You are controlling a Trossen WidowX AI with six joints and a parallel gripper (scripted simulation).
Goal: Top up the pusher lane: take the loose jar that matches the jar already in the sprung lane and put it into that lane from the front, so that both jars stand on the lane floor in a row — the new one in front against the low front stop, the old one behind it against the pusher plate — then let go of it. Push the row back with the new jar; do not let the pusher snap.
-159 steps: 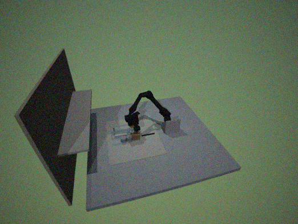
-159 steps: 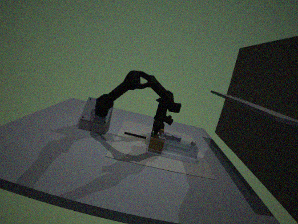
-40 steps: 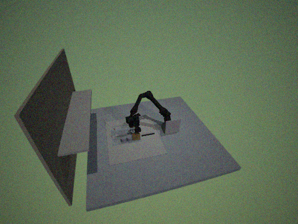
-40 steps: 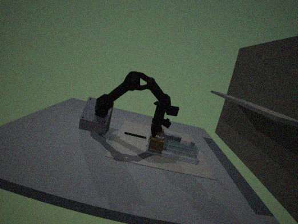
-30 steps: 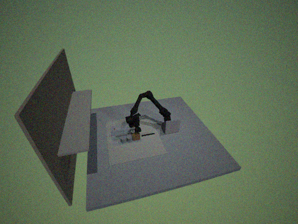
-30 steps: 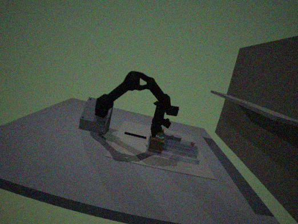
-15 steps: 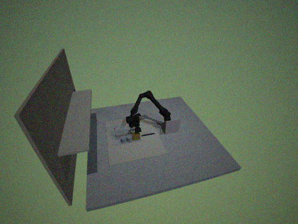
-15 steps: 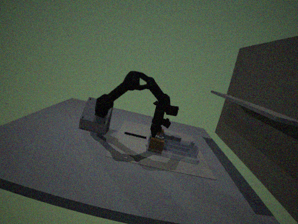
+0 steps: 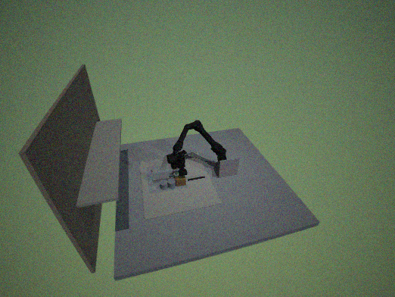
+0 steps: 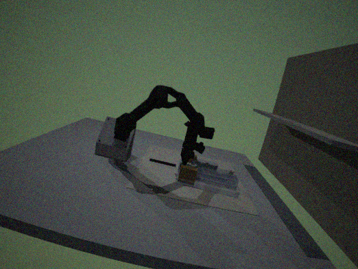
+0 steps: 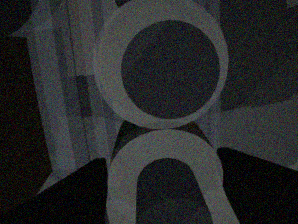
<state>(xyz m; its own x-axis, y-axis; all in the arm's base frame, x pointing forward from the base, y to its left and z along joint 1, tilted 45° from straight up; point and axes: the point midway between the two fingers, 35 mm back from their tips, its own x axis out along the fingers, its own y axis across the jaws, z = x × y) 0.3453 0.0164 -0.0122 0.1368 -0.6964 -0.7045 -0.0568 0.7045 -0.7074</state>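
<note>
My gripper (image 9: 183, 173) (image 10: 185, 162) (image 11: 161, 163) points down at the orange-fronted end of the grey lane unit. Its dark fingers are closed against the sides of the near jar (image 11: 167, 144), gripping it. This jar has a pale rim and a dark middle; its lower part is cut off by the wrist view. The old jar (image 11: 170, 70) stands directly behind it in the same lane, rim close to rim. Clear lane walls run along both sides. The pusher plate and front stop cannot be made out, and I cannot see the jar bases.
The orange block (image 9: 181, 181) (image 10: 188, 173) is at the unit's near end. Two small grey round things (image 9: 163, 186) (image 9: 171, 184) stand beside it. A thin black bar (image 9: 196, 178) (image 10: 162, 162) lies on the pale mat (image 9: 178, 204). A raised shelf (image 9: 100, 163) is beyond the table.
</note>
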